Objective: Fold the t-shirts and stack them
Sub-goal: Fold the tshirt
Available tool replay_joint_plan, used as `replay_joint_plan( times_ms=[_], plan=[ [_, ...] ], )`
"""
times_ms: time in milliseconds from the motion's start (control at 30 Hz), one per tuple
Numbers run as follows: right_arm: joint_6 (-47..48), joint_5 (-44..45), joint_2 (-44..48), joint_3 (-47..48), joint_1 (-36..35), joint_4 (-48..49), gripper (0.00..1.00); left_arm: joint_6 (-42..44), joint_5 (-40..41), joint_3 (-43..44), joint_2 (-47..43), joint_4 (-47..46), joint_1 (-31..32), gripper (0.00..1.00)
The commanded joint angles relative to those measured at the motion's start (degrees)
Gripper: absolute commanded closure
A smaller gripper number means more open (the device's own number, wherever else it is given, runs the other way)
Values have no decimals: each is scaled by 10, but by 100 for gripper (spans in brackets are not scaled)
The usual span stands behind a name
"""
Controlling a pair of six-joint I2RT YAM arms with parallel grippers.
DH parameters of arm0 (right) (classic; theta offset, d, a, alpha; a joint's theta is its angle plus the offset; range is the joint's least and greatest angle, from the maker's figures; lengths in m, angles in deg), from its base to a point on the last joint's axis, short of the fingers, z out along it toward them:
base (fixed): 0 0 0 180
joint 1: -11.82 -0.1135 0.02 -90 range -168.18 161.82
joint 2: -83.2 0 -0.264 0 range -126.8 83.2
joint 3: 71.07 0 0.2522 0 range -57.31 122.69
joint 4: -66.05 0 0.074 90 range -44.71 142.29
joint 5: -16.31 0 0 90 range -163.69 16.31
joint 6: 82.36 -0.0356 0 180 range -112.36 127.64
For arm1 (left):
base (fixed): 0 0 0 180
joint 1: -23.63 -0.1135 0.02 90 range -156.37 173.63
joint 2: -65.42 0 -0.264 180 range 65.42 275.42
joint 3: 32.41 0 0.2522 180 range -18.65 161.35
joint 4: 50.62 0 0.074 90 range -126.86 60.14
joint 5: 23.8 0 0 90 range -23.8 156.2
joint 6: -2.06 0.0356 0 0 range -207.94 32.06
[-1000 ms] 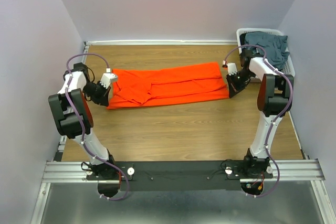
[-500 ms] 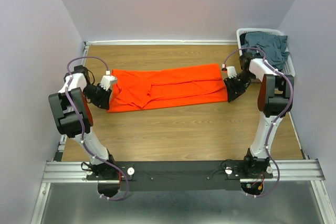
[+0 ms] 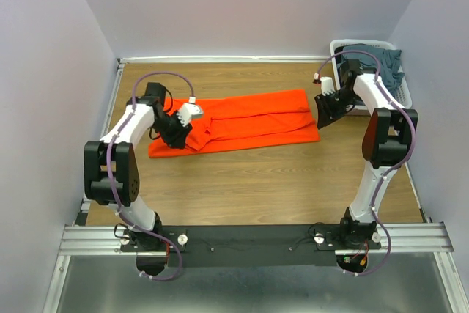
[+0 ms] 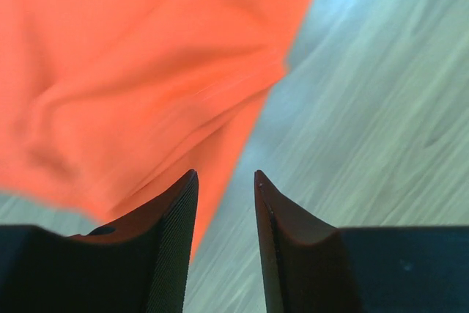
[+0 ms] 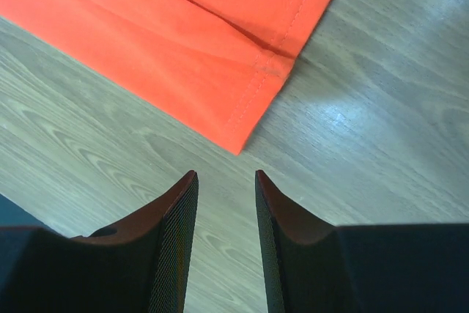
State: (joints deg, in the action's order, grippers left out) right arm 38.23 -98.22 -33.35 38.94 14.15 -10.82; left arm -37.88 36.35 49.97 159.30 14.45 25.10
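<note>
The orange-red t-shirt [image 3: 242,119] lies on the wooden table, folded into a long band. My left gripper [image 3: 185,119] hovers over the shirt's left part. In the left wrist view it [image 4: 224,181] is open, with the shirt's edge [image 4: 146,71] under the left finger and bare wood between the jaws. My right gripper [image 3: 324,108] hangs just off the shirt's right end. In the right wrist view it [image 5: 226,181] is open and empty, a little short of the hemmed corner [image 5: 242,141]. Dark blue-grey t-shirts [image 3: 377,64] sit bunched in the basket.
The white slatted basket [image 3: 404,93] stands at the back right corner against the wall. Bare wooden table [image 3: 249,181] stretches between the shirt and the arm bases. Purple-grey walls close in the left, back and right sides.
Both grippers have opened and let go of the shirt's ends. The left one has swung right, over the shirt. The right one has lifted back off the right end.
</note>
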Motion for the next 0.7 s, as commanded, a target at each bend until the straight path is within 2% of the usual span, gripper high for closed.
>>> replay_joint_plan(
  times_ms=[0, 267, 467, 600, 633, 667],
  plan=[
    [-11, -13, 8, -1, 2, -7, 56, -61, -1, -25, -3, -50, 48, 53],
    [-9, -10, 10, -18, 2, -2, 56, -122, 25, -14, 37, -100, 127, 50],
    [-6, -8, 10, -22, 2, 1, 56, -138, 62, -8, 67, -124, 136, 51],
    [-5, -8, 10, -26, 2, 2, 57, -142, 84, -4, 75, -125, 139, 63],
    [-4, -7, 10, -26, 2, 3, 57, -139, 87, -2, 73, -125, 139, 72],
    [-4, -6, 10, -26, 2, 3, 57, -140, 96, -1, 71, -125, 139, 76]
  ],
)
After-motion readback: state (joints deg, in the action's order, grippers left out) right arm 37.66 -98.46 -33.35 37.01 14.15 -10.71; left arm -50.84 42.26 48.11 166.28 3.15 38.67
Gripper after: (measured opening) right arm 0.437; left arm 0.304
